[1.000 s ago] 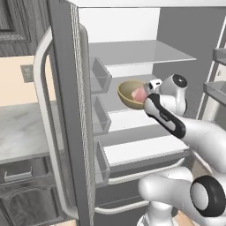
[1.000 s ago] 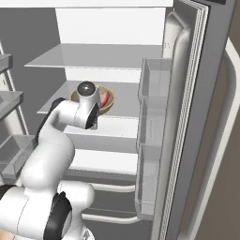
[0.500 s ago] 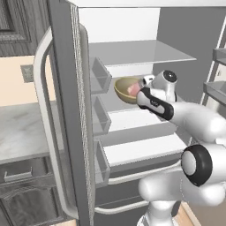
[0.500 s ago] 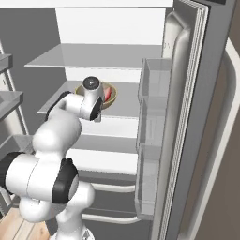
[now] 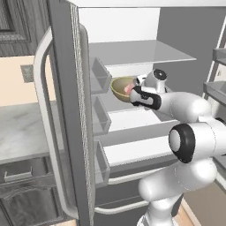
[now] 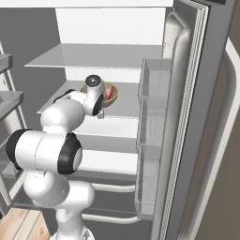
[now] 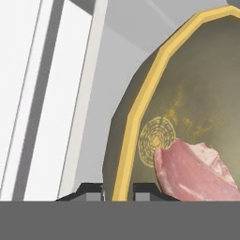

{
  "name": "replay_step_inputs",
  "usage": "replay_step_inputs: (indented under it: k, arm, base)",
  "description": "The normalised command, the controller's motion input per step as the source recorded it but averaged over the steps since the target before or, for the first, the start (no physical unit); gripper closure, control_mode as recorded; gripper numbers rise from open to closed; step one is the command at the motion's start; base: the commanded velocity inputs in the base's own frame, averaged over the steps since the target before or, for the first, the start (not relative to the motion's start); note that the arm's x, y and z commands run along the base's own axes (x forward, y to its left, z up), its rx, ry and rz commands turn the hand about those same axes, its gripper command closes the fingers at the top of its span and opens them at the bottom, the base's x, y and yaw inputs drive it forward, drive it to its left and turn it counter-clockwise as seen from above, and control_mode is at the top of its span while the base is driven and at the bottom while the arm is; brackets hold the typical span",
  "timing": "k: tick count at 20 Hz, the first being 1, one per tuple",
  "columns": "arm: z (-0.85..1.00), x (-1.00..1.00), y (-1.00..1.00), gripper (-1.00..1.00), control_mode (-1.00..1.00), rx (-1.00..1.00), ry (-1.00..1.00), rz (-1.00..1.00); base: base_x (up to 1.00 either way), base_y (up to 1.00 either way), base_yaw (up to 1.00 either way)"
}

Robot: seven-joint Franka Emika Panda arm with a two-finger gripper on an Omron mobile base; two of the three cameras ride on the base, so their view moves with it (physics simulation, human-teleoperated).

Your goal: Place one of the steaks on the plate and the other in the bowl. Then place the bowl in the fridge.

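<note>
- Inside the steel fridge (image 5: 66, 110), the round olive-yellow bowl (image 7: 197, 98) sits over a smooth grey middle shelf (image 6: 119, 110).
- Gripper (image 7: 117, 191) pinches the bowl's thin rim.
- Thick pink steak (image 7: 197, 176) lies in the bowl.

The arm hides part of the bowl (image 5: 118, 86); the steak (image 7: 197, 173) is cut off by the hand view's edge.

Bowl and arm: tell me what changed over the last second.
The arm carried the bowl deeper into the fridge, over the middle shelf, its elbow swinging up and in. The pincer stayed clamped on the bowl's rim, the steak stayed inside, and the doors stayed open.
</note>
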Motion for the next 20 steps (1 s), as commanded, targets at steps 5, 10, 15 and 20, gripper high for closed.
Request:
replay_step_inputs:
  k: [5,10,15,20]
  arm:
    - [-0.36,0.33,0.0,1.0,-1.0,-0.02,0.0,0.0]
    - [-0.31,0.22,0.0,1.0,-1.0,0.0,0.0,0.0]
    - [-0.05,0.01,0.0,-1.0,-1.0,0.01,-0.03,0.0]
    - [0.07,-0.03,-0.06,-1.0,-1.0,0.08,-0.15,0.0]
  base:
    - [0.0,0.0,0.0]
    - [0.0,0.0,0.0]
    - [0.0,0.0,0.0]
    - [0.0,0.0,0.0]
